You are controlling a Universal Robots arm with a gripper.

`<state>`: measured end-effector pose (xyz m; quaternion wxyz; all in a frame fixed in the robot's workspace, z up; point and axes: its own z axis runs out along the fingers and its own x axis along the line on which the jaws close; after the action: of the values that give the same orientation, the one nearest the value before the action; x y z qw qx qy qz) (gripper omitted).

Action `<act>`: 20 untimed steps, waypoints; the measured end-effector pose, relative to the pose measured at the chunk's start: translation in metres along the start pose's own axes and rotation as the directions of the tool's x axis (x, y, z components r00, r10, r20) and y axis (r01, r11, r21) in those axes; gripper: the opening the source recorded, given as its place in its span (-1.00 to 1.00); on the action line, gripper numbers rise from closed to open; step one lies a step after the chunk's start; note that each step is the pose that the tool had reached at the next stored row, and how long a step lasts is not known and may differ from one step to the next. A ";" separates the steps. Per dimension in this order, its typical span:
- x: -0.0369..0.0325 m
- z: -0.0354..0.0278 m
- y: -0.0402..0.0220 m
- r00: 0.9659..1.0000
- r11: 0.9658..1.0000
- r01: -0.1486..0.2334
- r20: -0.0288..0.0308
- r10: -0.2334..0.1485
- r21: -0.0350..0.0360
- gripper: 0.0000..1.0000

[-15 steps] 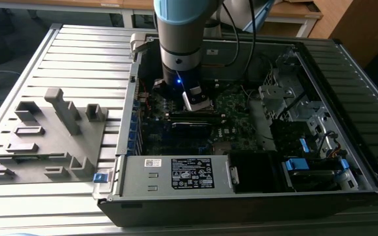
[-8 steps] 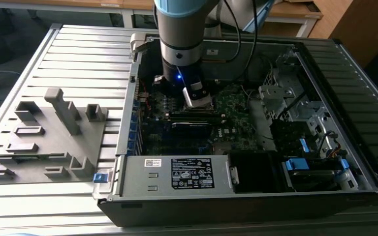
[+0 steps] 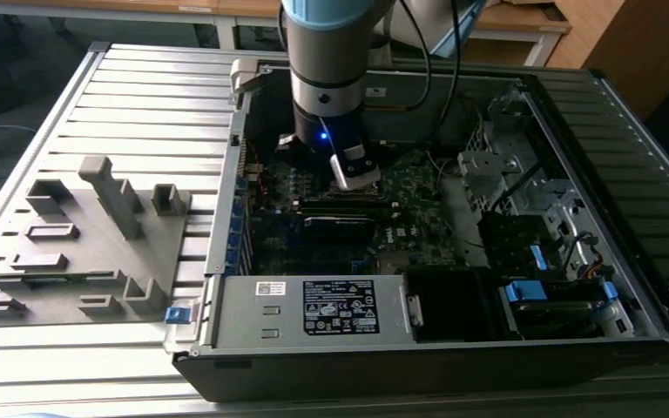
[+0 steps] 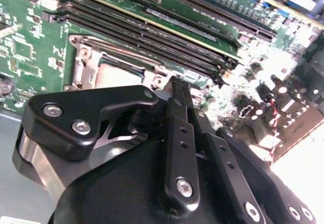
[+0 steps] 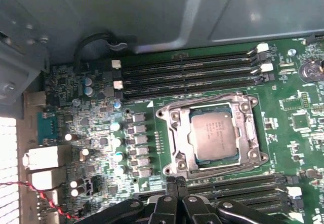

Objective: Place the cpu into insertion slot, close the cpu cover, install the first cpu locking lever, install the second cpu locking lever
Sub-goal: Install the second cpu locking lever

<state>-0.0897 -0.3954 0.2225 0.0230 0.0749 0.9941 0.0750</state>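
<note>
In the exterior view the arm (image 3: pixel 328 78) is hiding the insertion slot. In the second wrist view the gripper (image 4: pixel 178 84) is covering part of the cpu (image 4: pixel 117 74).

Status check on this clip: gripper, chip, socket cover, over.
Gripper fingers shut, empty, beside the socket. Grey square cpu seated in the silver-rimmed insertion slot. Shiny silver cpu cover down around it. Nothing obstructing.

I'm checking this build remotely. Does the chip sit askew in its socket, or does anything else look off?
Nothing stands out. In the first wrist view the cpu lies flat and square inside the cpu cover, edges parallel to the frame. The gripper sits beside the socket, fingertips together, holding nothing.
</note>
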 end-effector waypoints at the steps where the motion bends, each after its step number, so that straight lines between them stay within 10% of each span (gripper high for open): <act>1: -0.0016 0.0001 0.0004 1.000 1.000 0.000 0.000 0.000 0.002 -0.79; 12: -0.0197 0.0029 0.0101 1.000 1.000 0.001 0.002 -0.001 0.016 -0.79; 20: -0.0263 0.0074 0.0307 1.000 1.000 0.001 0.003 -0.001 0.025 -0.79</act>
<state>-0.0589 -0.3683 0.2208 0.0236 0.0746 0.9950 0.0625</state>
